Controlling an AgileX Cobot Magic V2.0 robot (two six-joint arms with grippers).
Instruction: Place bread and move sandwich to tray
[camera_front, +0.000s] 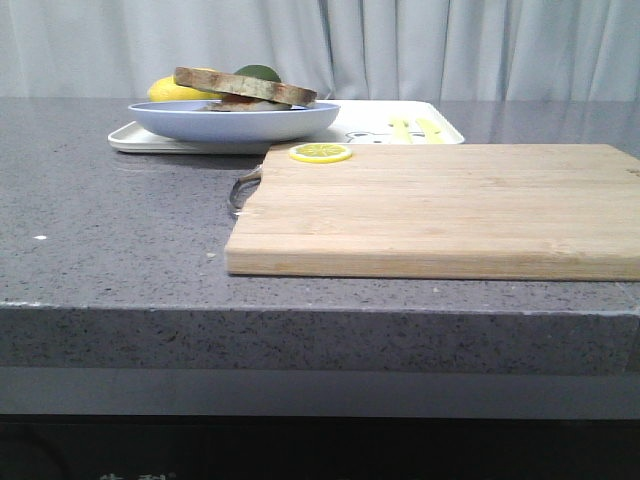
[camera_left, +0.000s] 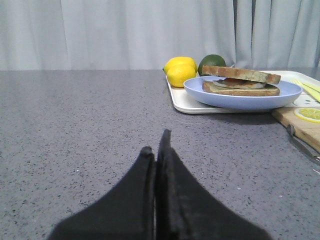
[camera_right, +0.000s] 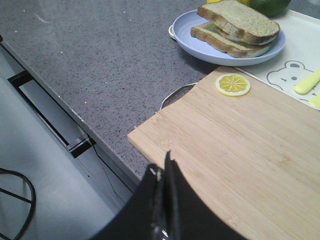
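Observation:
The sandwich (camera_front: 243, 88), two brown-crusted slices with white egg between, lies on a pale blue plate (camera_front: 235, 122) that rests on the white tray (camera_front: 440, 125) at the back. It also shows in the left wrist view (camera_left: 241, 80) and the right wrist view (camera_right: 236, 26). The top bread slice (camera_right: 239, 18) has a greenish-tan face. My left gripper (camera_left: 156, 145) is shut and empty, low over the bare counter, well short of the plate (camera_left: 242, 97). My right gripper (camera_right: 164, 167) is shut and empty above the near corner of the cutting board (camera_right: 240, 150). Neither gripper shows in the front view.
A wooden cutting board (camera_front: 440, 210) with a metal handle (camera_front: 243, 188) lies in front of the tray, a lemon slice (camera_front: 320, 153) at its far corner. Two lemons (camera_left: 181, 71) and a lime (camera_left: 212, 62) sit on the tray (camera_left: 184, 102) behind the plate. The counter's front edge (camera_front: 300, 310) is close.

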